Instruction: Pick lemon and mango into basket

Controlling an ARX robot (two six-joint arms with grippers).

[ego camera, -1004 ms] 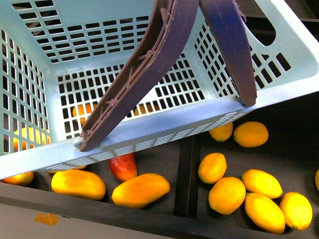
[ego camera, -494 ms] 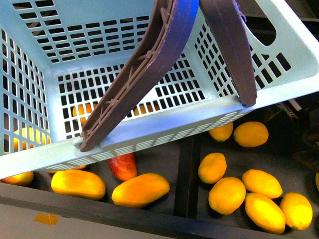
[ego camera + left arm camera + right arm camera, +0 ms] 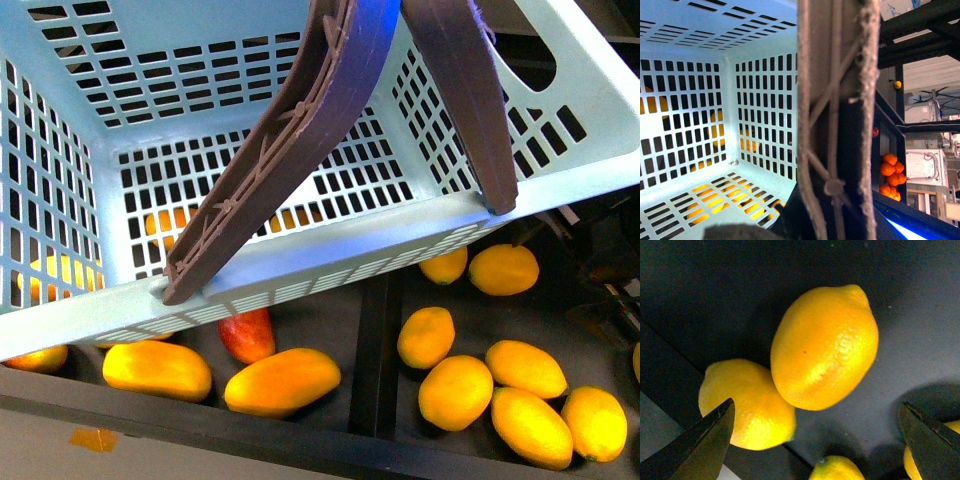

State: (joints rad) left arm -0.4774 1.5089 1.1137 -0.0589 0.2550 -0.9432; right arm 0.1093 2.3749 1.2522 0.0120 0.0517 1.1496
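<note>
The turquoise basket [image 3: 300, 265] hangs tilted over the fruit bins, and only fruit lying below shows through its slots. My left gripper [image 3: 810, 215] is shut on the basket's brown handle [image 3: 837, 125], which hides most of the fingers. Two yellow mangoes [image 3: 283, 381] [image 3: 158, 369] lie in the left bin under the basket's front rim. My right gripper [image 3: 820, 440] is open, its fingertips [image 3: 715, 435] wide apart, just above a plump lemon [image 3: 825, 347] that touches a second lemon [image 3: 745, 402]. Several lemons [image 3: 455, 392] lie in the right bin.
A dark red mango [image 3: 247, 333] lies between the yellow ones. A black divider [image 3: 372, 350] splits the two bins. A dark part of my right arm [image 3: 600, 265] shows at the right edge. Round oranges [image 3: 890, 172] sit on a shelf beyond the basket.
A dark part of the right arm has come into view at the right edge, below the basket's corner. The basket and the fruit have stayed where they were.
</note>
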